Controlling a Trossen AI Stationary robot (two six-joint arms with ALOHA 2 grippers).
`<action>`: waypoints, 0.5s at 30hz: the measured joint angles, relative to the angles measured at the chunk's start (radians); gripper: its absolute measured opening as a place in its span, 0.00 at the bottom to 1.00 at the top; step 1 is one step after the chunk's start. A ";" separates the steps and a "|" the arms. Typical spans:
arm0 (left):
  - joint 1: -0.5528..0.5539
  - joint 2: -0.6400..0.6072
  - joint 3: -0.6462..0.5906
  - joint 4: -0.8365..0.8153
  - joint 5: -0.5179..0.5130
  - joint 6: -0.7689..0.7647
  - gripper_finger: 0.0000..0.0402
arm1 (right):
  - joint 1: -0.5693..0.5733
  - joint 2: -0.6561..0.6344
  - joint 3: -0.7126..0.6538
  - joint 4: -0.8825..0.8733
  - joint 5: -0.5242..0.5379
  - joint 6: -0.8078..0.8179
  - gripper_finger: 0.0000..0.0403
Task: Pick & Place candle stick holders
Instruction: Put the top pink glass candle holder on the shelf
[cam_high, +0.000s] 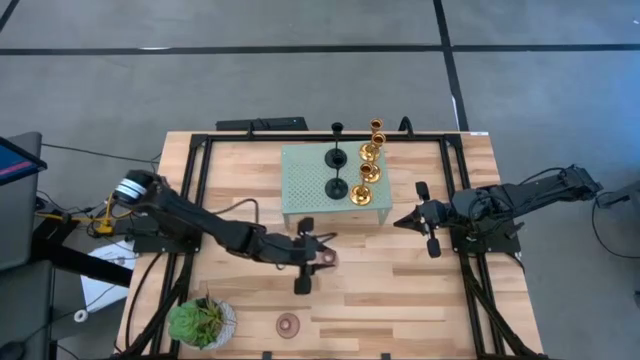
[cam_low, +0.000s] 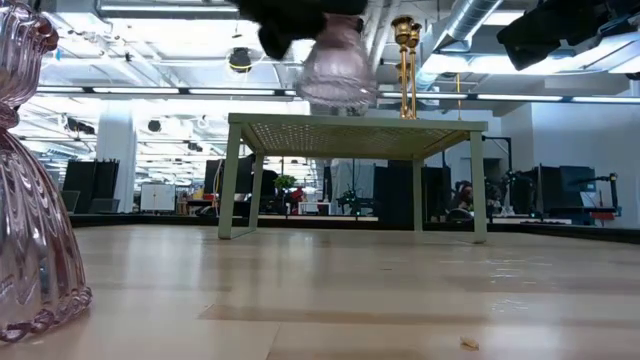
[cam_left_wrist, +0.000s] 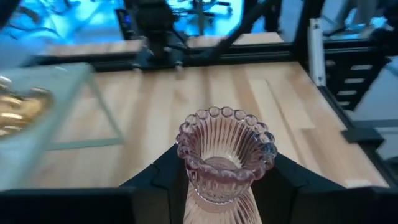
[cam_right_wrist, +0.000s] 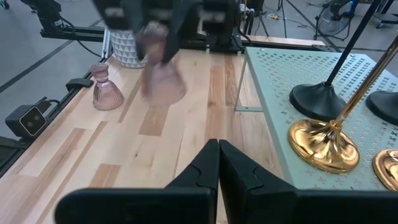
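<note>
My left gripper (cam_high: 316, 256) is shut on a mauve-pink ribbed glass candle stick holder (cam_left_wrist: 225, 155), in the air over the table's middle, just near of the pale green platform (cam_high: 300, 200). A second pink holder (cam_high: 289, 323) stands on its bell base near the front edge. Two black holders (cam_high: 337, 157) and three gold holders (cam_high: 362, 193) stand on the platform. My right gripper (cam_right_wrist: 217, 149) is shut on nothing and hovers at the platform's right side. My left gripper pinches the pink holder between its two fingers (cam_left_wrist: 155, 180) at the narrow neck (cam_left_wrist: 214, 198) just below the beaded cup. The fingers come nearly level from the table's left. The holder stays upright, cup up and bell base hanging below, lifted clear of the table.
A green potted plant (cam_high: 203, 322) stands at the near left corner. The platform (cam_low: 350, 128) stands on slim legs with open room beneath it. Black frame rails run along both sides of the table (cam_high: 400, 300). Bare wood lies between the platform and the front edge.
</note>
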 joint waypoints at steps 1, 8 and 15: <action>0.000 -0.024 0.000 -0.019 -0.015 0.013 0.34 | 0.000 0.000 0.000 0.000 0.000 0.000 0.00; 0.030 -0.181 0.000 -0.094 -0.085 0.123 0.37 | 0.000 0.000 0.000 0.000 0.000 0.000 0.00; 0.153 -0.278 0.000 -0.148 -0.093 0.136 0.34 | 0.000 0.000 0.000 0.000 0.000 0.000 0.00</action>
